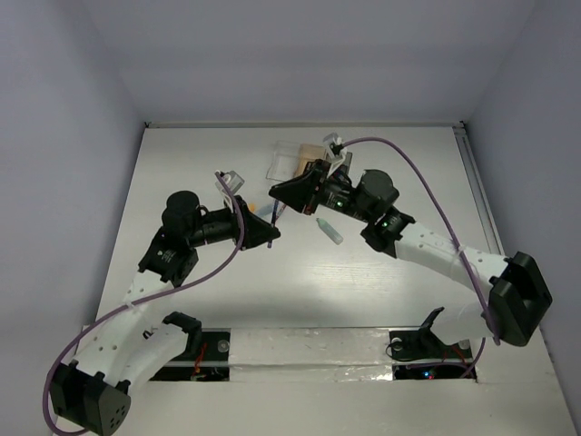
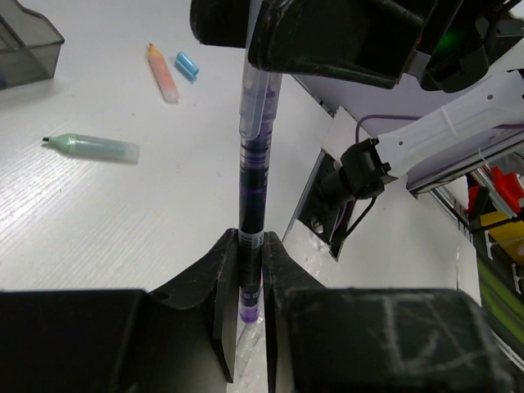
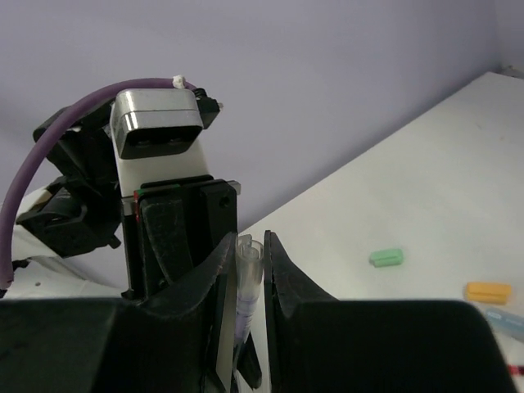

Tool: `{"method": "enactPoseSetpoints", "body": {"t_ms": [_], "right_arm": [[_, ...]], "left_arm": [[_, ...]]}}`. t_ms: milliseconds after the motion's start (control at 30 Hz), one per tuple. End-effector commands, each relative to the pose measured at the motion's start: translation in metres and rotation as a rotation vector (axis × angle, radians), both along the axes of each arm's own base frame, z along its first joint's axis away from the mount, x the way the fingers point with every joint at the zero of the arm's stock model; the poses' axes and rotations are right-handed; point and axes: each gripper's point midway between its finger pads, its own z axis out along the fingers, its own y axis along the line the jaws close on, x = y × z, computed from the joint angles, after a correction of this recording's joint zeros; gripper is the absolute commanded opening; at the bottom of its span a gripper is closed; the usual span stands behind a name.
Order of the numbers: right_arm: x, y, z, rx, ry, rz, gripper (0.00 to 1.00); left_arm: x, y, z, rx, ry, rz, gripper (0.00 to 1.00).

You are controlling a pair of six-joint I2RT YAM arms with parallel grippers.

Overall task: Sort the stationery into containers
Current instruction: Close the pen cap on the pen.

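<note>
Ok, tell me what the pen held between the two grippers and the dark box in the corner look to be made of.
The pen looks like clear, glossy plastic: its purple inside shows through the barrel, and the barrel catches highlights. The dark box looks like smooth, translucent smoky-grey plastic: light passes through its thin walls. How rigid either one is cannot be told.

Clear glossy plastic pen (image 2: 254, 164); matt black plastic jaws; white table (image 2: 123, 237) faintly grained, matt.

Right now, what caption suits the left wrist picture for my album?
Both sets of jaws hold one purple pen between them, a green marker lying beyond.
</note>
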Motion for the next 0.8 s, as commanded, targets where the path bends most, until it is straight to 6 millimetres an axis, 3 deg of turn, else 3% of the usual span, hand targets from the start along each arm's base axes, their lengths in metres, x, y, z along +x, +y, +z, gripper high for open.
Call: {"method": "enactPoseSetpoints", "body": {"t_ms": [0, 100, 200, 433, 533, 667, 767], "right_arm": [[-0.032, -0.002, -0.099, -0.264, 0.122, 0.06, 0.0], [-0.032, -0.004, -0.098, -0.264, 0.122, 0.051, 0.0], [-0.047, 0.016, -0.1, -0.276, 0.127, 0.122, 0.0], [-0.037, -0.001, -0.089, -0.252, 0.107, 0.053, 0.0], [-0.041, 0.005, -0.094, -0.246, 0.136, 0.097, 0.0], [-0.045, 0.008, -0.103, -0.247, 0.165, 0.127, 0.0], [-0.045, 0.008, -0.11, -0.264, 0.179, 0.126, 0.0]], "left_arm": [[0.009, 0.006, 0.1, -0.147, -0.314, 0.072, 0.0], [0.009, 0.005, 0.094, -0.146, -0.298, 0.069, 0.0], [0.014, 0.004, 0.09, -0.147, -0.279, 0.074, 0.0], [0.017, 0.007, 0.082, -0.115, -0.274, 0.099, 0.0], [0.02, 0.007, 0.075, -0.108, -0.26, 0.108, 0.0], [0.023, 0.009, 0.08, -0.095, -0.279, 0.128, 0.0], [0.023, 0.01, 0.098, -0.099, -0.32, 0.133, 0.0]]}}
